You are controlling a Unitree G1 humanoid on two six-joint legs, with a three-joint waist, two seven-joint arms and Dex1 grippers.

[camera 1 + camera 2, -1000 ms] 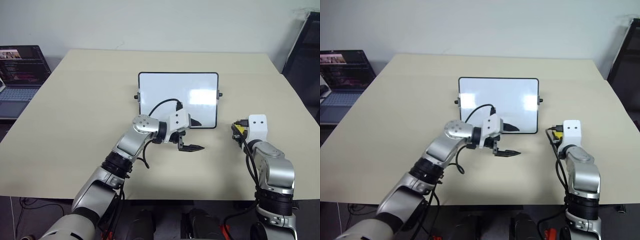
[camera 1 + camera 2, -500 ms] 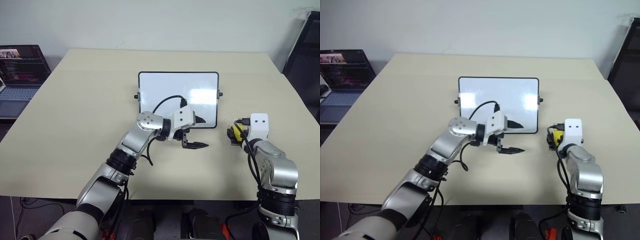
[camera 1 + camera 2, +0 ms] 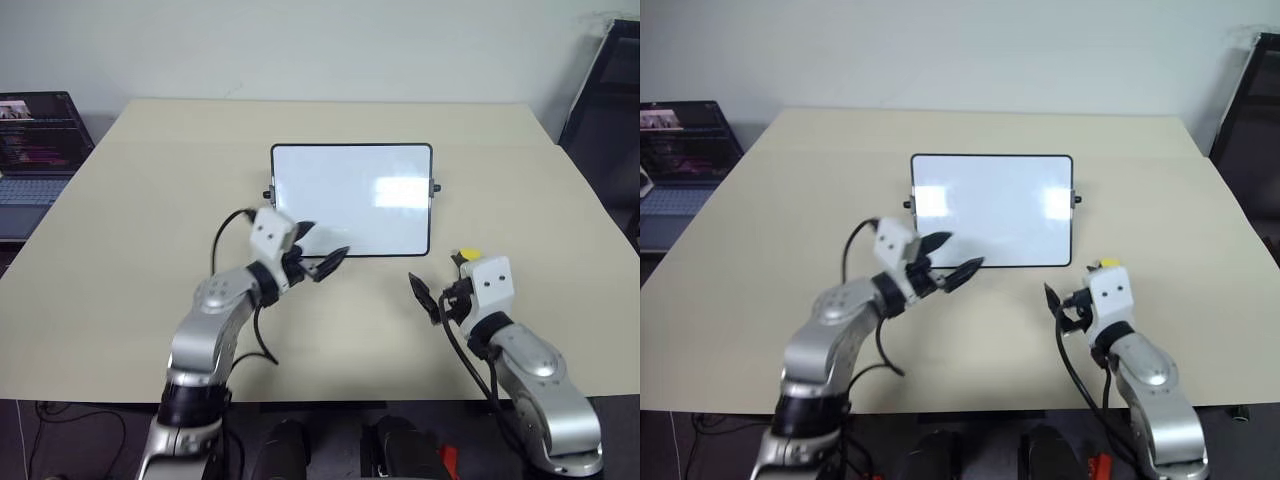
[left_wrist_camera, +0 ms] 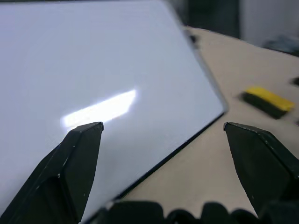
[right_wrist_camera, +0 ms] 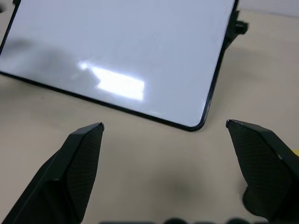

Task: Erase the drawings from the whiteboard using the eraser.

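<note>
The left gripper (image 3: 322, 262) hangs just above the table (image 3: 140, 220) at the near left corner of the whiteboard (image 3: 350, 200), its two black fingers spread wide and empty, their tips pointing right along the board's near edge. In the left wrist view those fingers (image 4: 70, 172) stand far apart, with the white surface and its black frame between them.

The right gripper (image 3: 432, 295) is to the right and nearer, off the board's near right corner; it too is wide open and holds nothing. In the right wrist view its fingers (image 5: 79, 163) frame the board's near edge and rounded corner, with bare table between them.

The eraser (image 3: 466, 256) lies on the table just beyond the right gripper's white housing, beside the board's near right corner and apart from the frame. From the head views only its yellow top peeks past the housing; in the left wrist view it appears as a yellow block (image 4: 268, 100) with a dark underside, lying flat and untouched by either gripper.

The whiteboard lies in the middle of the table, its surface glossy with bright reflections. No marker strokes can be made out on it.

A laptop (image 3: 35, 150) stands open off the table's far left edge.
</note>
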